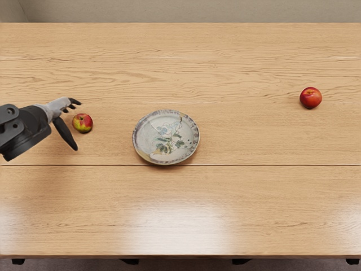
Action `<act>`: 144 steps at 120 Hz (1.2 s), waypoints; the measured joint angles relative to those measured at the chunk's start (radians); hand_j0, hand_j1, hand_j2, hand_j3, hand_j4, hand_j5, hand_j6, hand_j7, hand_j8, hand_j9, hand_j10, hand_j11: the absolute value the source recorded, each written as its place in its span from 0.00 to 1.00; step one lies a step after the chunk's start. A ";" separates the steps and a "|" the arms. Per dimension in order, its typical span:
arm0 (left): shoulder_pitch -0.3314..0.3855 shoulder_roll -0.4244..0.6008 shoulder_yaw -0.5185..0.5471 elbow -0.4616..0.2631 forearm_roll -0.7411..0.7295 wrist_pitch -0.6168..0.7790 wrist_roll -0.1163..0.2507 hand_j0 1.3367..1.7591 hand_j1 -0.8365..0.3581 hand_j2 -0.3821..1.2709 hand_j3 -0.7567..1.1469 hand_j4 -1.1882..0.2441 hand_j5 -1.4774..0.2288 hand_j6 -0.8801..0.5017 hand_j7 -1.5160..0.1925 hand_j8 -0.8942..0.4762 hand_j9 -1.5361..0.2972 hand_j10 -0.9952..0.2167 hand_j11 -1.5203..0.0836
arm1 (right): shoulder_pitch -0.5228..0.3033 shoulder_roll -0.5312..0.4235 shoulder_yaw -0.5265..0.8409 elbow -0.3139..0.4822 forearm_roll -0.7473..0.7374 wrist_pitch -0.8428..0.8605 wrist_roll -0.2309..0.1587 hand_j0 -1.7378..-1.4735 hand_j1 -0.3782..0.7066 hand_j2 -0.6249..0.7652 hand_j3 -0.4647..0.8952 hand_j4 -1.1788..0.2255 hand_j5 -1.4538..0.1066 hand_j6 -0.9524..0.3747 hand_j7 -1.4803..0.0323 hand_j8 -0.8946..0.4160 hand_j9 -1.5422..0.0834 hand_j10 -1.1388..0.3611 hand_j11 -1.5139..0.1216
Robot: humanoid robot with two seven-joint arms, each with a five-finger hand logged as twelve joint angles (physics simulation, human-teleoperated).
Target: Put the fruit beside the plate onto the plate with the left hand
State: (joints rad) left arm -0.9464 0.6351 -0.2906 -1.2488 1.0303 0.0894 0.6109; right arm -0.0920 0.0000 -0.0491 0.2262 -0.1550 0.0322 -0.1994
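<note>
A small red and yellow apple [82, 122] lies on the wooden table, left of a round grey patterned plate [144, 145]. My left hand [67, 118] comes in from the left edge and sits just left of the apple. Its fingers are spread, with the upper fingertips above the apple and the thumb [65, 134] pointing down to its lower left. The hand holds nothing. A second red apple [310, 97] rests far off at the right of the table.
The table's front edge [180, 257] runs along the bottom of the view. Bare wood lies between the near apple and the plate.
</note>
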 joint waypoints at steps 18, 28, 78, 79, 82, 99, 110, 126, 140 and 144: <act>-0.011 -0.003 -0.004 0.004 0.000 0.001 0.000 0.76 0.84 0.25 0.40 0.72 0.75 0.52 0.77 0.54 0.73 0.69 0.83 | 0.000 0.000 0.000 0.000 0.000 0.000 0.000 0.30 0.05 0.45 0.34 0.82 0.91 0.70 0.96 0.67 0.93 0.74 0.91; -0.010 -0.014 -0.002 0.004 0.001 0.001 0.000 0.76 0.84 0.25 0.40 0.72 0.75 0.52 0.77 0.54 0.73 0.69 0.83 | 0.000 0.000 0.000 0.001 0.000 0.000 0.000 0.30 0.05 0.45 0.34 0.82 0.91 0.70 0.96 0.67 0.93 0.74 0.91; -0.038 -0.037 0.068 0.003 0.019 -0.003 0.000 0.76 0.84 0.25 0.40 0.72 0.75 0.52 0.77 0.54 0.73 0.69 0.83 | 0.000 0.000 0.000 0.000 0.000 0.000 0.000 0.30 0.05 0.45 0.34 0.82 0.91 0.70 0.96 0.67 0.93 0.74 0.91; -0.038 -0.037 0.069 0.003 0.019 -0.003 0.000 0.76 0.84 0.25 0.40 0.72 0.75 0.52 0.77 0.54 0.73 0.69 0.83 | 0.000 0.000 0.000 0.000 0.000 0.000 0.000 0.30 0.05 0.45 0.34 0.82 0.91 0.70 0.96 0.67 0.93 0.74 0.91; -0.038 -0.037 0.071 0.003 0.020 -0.003 0.000 0.76 0.84 0.25 0.40 0.72 0.75 0.52 0.77 0.53 0.73 0.69 0.82 | 0.000 0.000 0.000 0.000 0.000 0.000 0.000 0.30 0.05 0.45 0.34 0.82 0.91 0.70 0.96 0.67 0.93 0.74 0.91; -0.043 -0.037 0.078 0.003 0.030 0.019 0.000 0.76 0.81 0.25 0.40 0.70 0.73 0.50 0.75 0.52 0.71 0.67 0.80 | 0.000 0.000 0.000 0.000 0.000 0.000 0.000 0.30 0.05 0.45 0.34 0.82 0.91 0.70 0.96 0.67 0.93 0.74 0.91; -0.046 -0.037 0.080 0.004 0.033 0.040 0.000 0.76 0.80 0.26 0.40 0.69 0.72 0.50 0.74 0.51 0.70 0.66 0.79 | 0.000 0.000 0.000 0.000 0.000 0.000 0.000 0.30 0.05 0.45 0.34 0.82 0.91 0.70 0.96 0.67 0.93 0.74 0.91; -0.052 -0.038 0.080 0.006 0.035 0.051 0.000 0.76 0.79 0.26 0.40 0.69 0.71 0.49 0.74 0.50 0.70 0.65 0.79 | 0.000 0.000 0.000 0.000 0.000 0.000 0.000 0.30 0.05 0.45 0.34 0.82 0.91 0.70 0.96 0.67 0.93 0.74 0.91; -0.050 -0.037 0.081 0.009 0.035 0.053 0.000 0.76 0.77 0.26 0.40 0.67 0.70 0.47 0.72 0.49 0.68 0.64 0.77 | 0.000 0.000 0.000 0.001 0.000 0.000 0.000 0.30 0.05 0.45 0.34 0.82 0.91 0.70 0.96 0.67 0.93 0.74 0.91; -0.046 -0.037 0.081 0.010 0.035 0.054 0.000 0.76 0.77 0.26 0.40 0.67 0.69 0.47 0.72 0.48 0.68 0.63 0.77 | 0.000 0.000 0.000 0.001 0.000 0.000 0.000 0.30 0.05 0.45 0.34 0.82 0.91 0.70 0.96 0.67 0.93 0.74 0.91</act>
State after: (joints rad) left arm -0.9925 0.5983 -0.2095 -1.2393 1.0654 0.1433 0.6109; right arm -0.0920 0.0000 -0.0493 0.2268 -0.1550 0.0322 -0.1994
